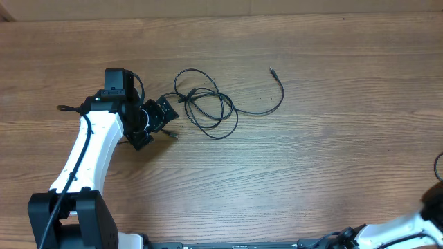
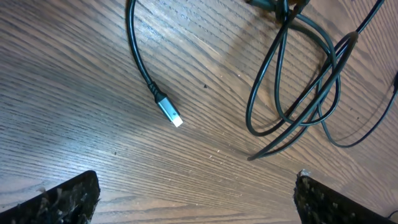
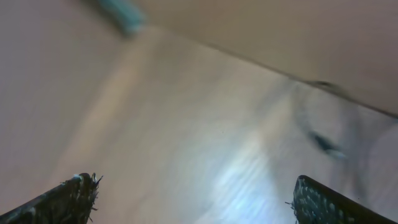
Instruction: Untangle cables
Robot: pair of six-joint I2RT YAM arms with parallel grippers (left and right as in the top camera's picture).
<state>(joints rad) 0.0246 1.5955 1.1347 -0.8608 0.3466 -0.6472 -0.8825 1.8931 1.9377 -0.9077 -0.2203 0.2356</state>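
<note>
The thin black cables (image 1: 211, 105) lie in tangled loops on the wooden table, with one strand running out to a plug end (image 1: 272, 70) at the upper right. My left gripper (image 1: 160, 119) is open and empty just left of the loops. In the left wrist view the loops (image 2: 298, 87) lie ahead of the fingers, and a loose silver plug (image 2: 169, 112) on a black cord lies apart to their left. My right gripper (image 3: 196, 199) is open and empty in a blurred view; in the overhead view only part of that arm (image 1: 415, 228) shows at the bottom right.
The wooden table (image 1: 311, 159) fills the view. The left arm's white link (image 1: 90, 149) and black base (image 1: 69, 221) stand at the lower left. The table's back edge (image 1: 221, 17) runs along the top.
</note>
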